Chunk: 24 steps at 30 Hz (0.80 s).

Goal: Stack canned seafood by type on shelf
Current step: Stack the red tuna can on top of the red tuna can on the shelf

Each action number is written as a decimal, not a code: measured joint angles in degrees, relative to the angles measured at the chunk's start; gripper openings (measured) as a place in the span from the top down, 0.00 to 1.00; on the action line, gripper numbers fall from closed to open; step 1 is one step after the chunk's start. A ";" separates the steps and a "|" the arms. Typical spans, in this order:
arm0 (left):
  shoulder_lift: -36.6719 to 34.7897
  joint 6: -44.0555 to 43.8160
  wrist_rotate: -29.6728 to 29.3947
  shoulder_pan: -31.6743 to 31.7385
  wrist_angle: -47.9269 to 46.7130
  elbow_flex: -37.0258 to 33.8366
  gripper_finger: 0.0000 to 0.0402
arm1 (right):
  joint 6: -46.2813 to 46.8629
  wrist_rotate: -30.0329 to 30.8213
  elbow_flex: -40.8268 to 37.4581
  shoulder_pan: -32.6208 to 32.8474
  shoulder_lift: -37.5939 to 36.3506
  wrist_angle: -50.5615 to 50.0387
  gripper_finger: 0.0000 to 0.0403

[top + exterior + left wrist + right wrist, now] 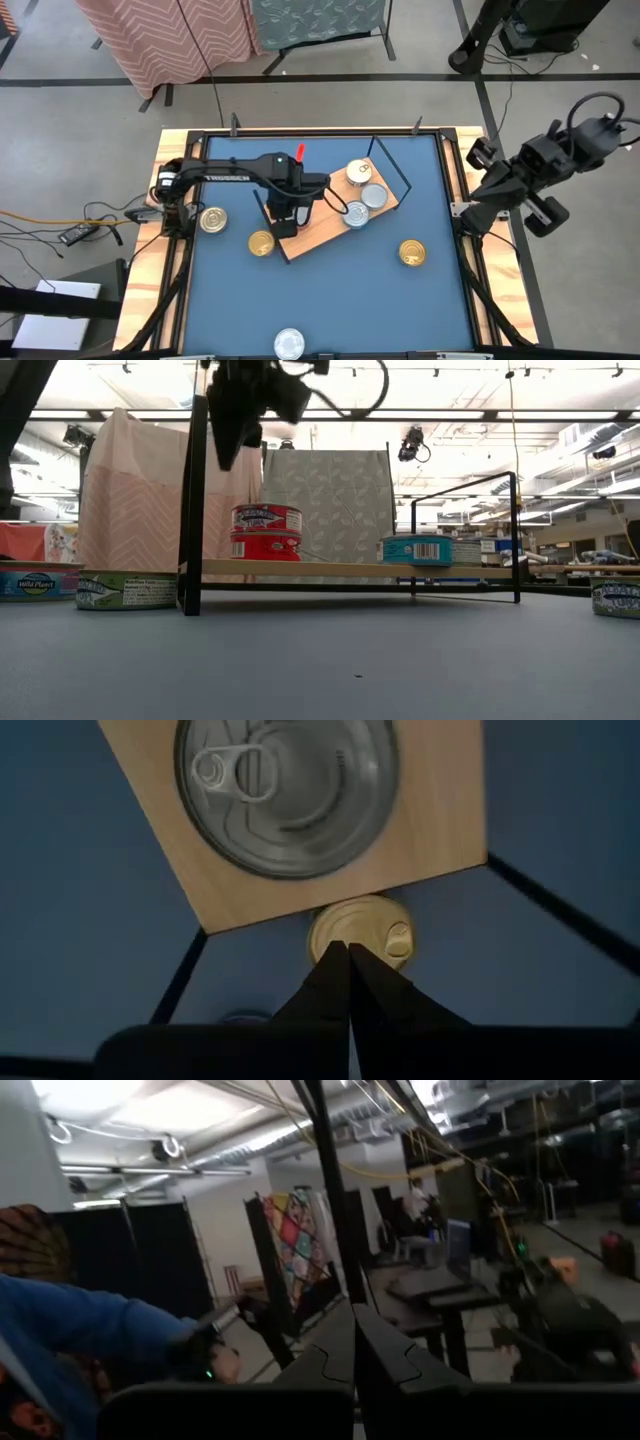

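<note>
Left gripper (290, 222) is held over the left end of the shelf (318, 232), fingers pressed together and gripping nothing.

On the blue table (330, 300), a gold-lidded can (212, 219) is seen at the far left and another gold can (261, 243) just off the shelf's left corner. In the left wrist view a silver-lidded can (287, 792) is seen on the wooden board beyond the closed fingertips (335, 970), with a gold can (365, 928) on the table past the board's edge. Toward the shelf's right end, three cans are grouped: all silver ones (373, 196) (355, 214). A further gold can (411, 253) lies right of the shelf, and a silver can (289, 343) at the near edge. The right gripper (353, 1342) is parked beyond the table's right rim, its fingers pressed together, empty.
</note>
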 joint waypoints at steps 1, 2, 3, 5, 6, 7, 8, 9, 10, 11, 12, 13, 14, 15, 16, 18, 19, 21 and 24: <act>-0.02 0.24 -0.04 0.18 1.23 -0.96 1.00 | -0.50 0.21 0.00 0.54 -0.01 0.66 0.98; -0.04 0.29 -0.02 0.35 3.18 -1.87 1.00 | -0.90 0.41 0.00 1.07 -0.03 1.22 0.98; -0.03 0.29 -0.06 0.51 5.21 -2.58 1.00 | -1.38 0.78 0.00 1.57 -0.05 1.62 0.98; 0.00 0.11 -0.04 0.78 9.01 -3.68 1.00 | -2.03 1.69 0.00 2.47 -0.06 2.08 0.98; -0.02 0.00 -0.02 0.99 10.45 -4.10 1.00 | -2.08 2.09 0.00 2.88 -0.05 2.15 0.98; -0.02 -0.29 -0.03 1.08 11.28 -4.43 1.00 | -2.11 2.62 0.00 3.24 -0.07 2.24 0.98; -0.02 -0.76 -0.04 1.18 11.38 -4.69 1.00 | -2.16 2.97 0.00 3.57 -0.12 2.33 0.98; -0.02 -0.93 -0.02 1.34 10.97 -4.90 1.00 | -2.18 3.03 0.00 3.90 -0.13 2.34 0.98; -0.02 -0.95 -0.02 1.45 10.24 -4.91 1.00 | -2.18 3.11 0.00 4.16 -0.17 2.35 0.98; -0.02 -0.88 -0.04 1.54 9.61 -4.91 1.00 | -2.18 3.11 0.00 4.45 -0.19 2.37 0.98; -0.04 -0.37 -0.04 1.74 8.86 -4.91 1.00 | -2.18 3.13 0.00 4.71 -0.19 2.37 0.98; -0.04 0.14 -0.04 1.84 7.86 -4.91 1.00 | -2.21 3.13 0.00 4.97 -0.19 2.37 0.98; -0.04 0.22 -0.04 2.01 6.86 -4.94 1.00 | -2.25 3.35 0.00 5.17 -0.19 2.37 0.98; -0.02 0.25 -0.04 2.22 6.36 -4.94 1.00 | -2.48 3.76 0.00 5.40 -0.19 2.39 0.98; -0.04 0.25 -0.04 2.41 6.46 -4.94 1.00 | -2.92 4.28 0.00 5.63 -0.19 2.41 0.98; -0.04 0.28 -0.02 2.57 7.08 -4.94 1.00 | -3.56 4.57 0.00 6.07 -0.17 2.41 0.98; -0.04 0.28 -0.06 2.63 7.20 -4.94 1.00 | -3.68 4.62 0.00 6.30 -0.16 2.42 0.98; -0.04 0.29 -0.23 2.70 7.29 -4.94 1.00 | -3.75 4.62 0.00 6.72 -0.12 2.82 0.98; -0.04 0.29 -0.21 2.88 7.53 -4.94 1.00 | -4.13 4.62 0.00 7.70 -0.12 3.07 0.98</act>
